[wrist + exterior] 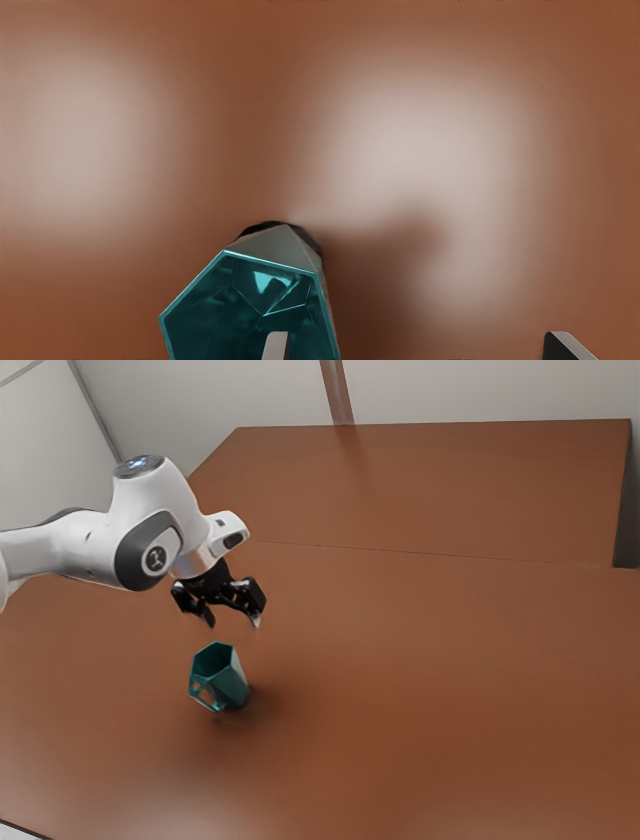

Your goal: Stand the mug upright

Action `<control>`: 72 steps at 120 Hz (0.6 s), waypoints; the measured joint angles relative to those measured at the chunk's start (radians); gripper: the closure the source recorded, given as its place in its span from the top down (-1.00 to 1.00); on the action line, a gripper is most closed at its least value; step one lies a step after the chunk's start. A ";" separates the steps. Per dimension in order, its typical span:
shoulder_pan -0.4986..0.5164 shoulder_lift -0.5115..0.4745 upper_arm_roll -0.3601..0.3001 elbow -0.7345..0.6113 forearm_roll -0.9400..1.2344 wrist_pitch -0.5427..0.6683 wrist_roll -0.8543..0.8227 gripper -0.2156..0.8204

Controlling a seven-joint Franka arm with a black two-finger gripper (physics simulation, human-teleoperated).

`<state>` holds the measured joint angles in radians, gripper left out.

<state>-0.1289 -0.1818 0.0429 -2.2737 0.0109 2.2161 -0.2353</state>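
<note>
Teal mug (222, 682), black gripper (230, 622), plain reddish-brown table (420, 690).

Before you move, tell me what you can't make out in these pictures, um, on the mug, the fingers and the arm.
- Underside of the mug: exterior view, hidden by its own body.
- Part of the mug's rim and inside: wrist view, cut off by the bottom edge, and partly behind one finger.
- Rest of both fingers: wrist view, cut off by the bottom edge.
- Base of my arm: exterior view, beyond the left edge.
</note>
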 joint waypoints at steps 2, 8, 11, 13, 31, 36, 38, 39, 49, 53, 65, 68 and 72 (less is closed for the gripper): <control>0.001 0.002 0.000 0.010 0.000 -0.009 0.000 0.48; 0.001 0.013 0.000 0.047 -0.001 -0.040 0.000 0.50; 0.001 0.024 0.000 0.072 -0.002 -0.060 0.000 0.50; 0.001 0.030 0.000 0.088 -0.002 -0.074 0.000 0.51; 0.002 0.079 0.000 0.233 -0.002 -0.217 0.001 0.53; 0.003 0.091 0.000 0.271 -0.001 -0.255 0.001 0.54; 0.005 0.097 0.000 0.287 -0.001 -0.271 0.001 0.54; 0.005 0.100 -0.001 0.294 -0.001 -0.278 0.001 0.54; 0.047 0.122 -0.042 0.352 0.000 -0.343 0.001 0.55; 0.060 0.127 -0.055 0.370 0.000 -0.364 0.001 0.55; 0.107 0.144 -0.103 0.420 0.001 -0.416 0.008 0.55; 0.112 0.148 -0.107 0.431 0.001 -0.426 0.010 0.55; 0.115 0.152 -0.111 0.445 0.001 -0.438 0.012 0.55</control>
<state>-0.0136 -0.0302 -0.0679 -1.8291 0.0119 1.7780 -0.2233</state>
